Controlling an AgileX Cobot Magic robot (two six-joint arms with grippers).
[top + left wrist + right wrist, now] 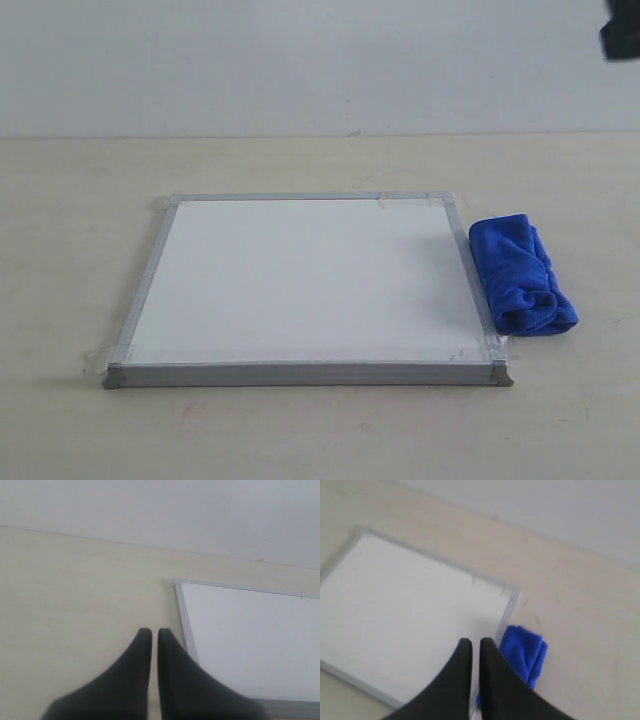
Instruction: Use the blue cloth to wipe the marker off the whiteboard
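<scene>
The whiteboard (300, 285) lies flat on the table, its white face bare; no red marker line shows in any view. The blue cloth (521, 273) lies bunched on the table just off the board's right edge. My right gripper (471, 641) hovers high above the board's right side, jaws nearly together and holding nothing, with the blue cloth (522, 655) just beside it. A dark part of the right arm (621, 35) shows at the top right corner. My left gripper (151, 630) is over bare table left of the whiteboard (250, 635), jaws nearly together, empty.
The pale table (70, 250) stretches around the board on all sides. A plain grey wall (300, 60) stands behind it. Clear tape bits (100, 355) hold the board's corners.
</scene>
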